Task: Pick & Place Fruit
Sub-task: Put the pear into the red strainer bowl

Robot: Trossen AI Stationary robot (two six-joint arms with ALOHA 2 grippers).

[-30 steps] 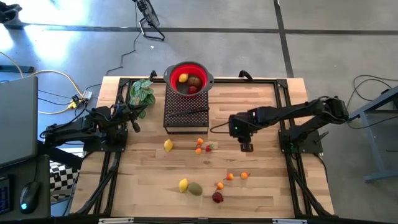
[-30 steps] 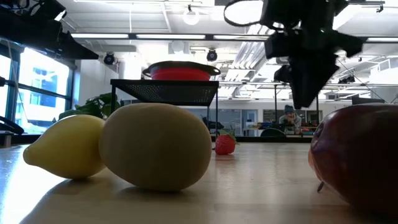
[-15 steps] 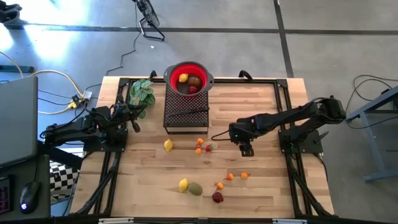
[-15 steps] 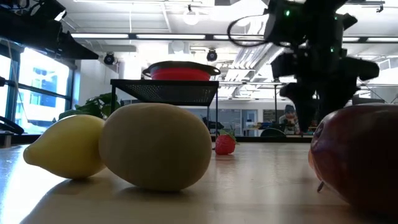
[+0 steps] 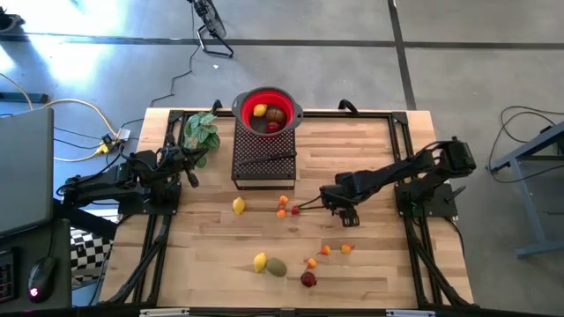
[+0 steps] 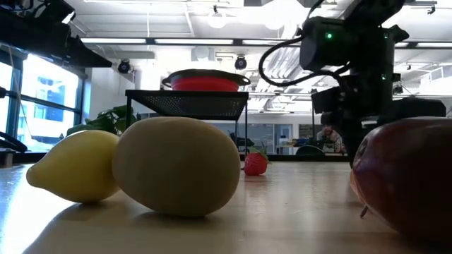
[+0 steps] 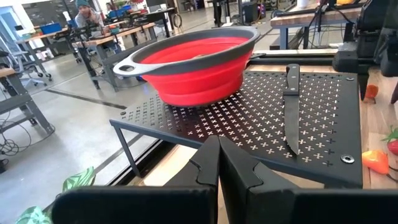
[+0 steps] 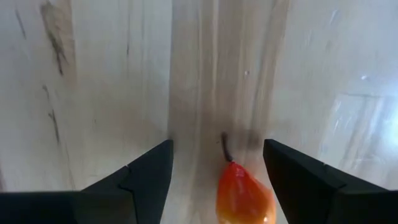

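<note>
Several small fruits lie on the wooden table: a lemon (image 5: pixel 238 205), tiny orange ones (image 5: pixel 283 201) and a strawberry (image 5: pixel 297 209) in the middle. Nearer the front edge lie a second lemon (image 5: pixel 260 261), an olive-green fruit (image 5: pixel 277 267), small orange fruits (image 5: pixel 325 250) and a dark red one (image 5: pixel 308 279). My right gripper (image 5: pixel 346 218) is open above the table. In its wrist view an orange pear-shaped fruit (image 8: pixel 244 196) lies between the spread fingers (image 8: pixel 140 177), untouched. My left gripper (image 7: pixel 217 165) is shut and empty at the table's left (image 5: pixel 188 169).
A red bowl (image 5: pixel 266 113) holding several fruits stands on a black perforated rack (image 5: pixel 251 169) at the far middle, and a black-handled knife (image 7: pixel 291 106) lies on the rack. A green leafy plant (image 5: pixel 201 132) lies at the far left. The low view shows the lemon (image 6: pixel 74 166), the olive-green fruit (image 6: pixel 176 166) and the dark red fruit (image 6: pixel 406 180) close up.
My right gripper has come down and a little toward the table's near edge, toward the small orange fruits. The fruits have stayed where they were.
</note>
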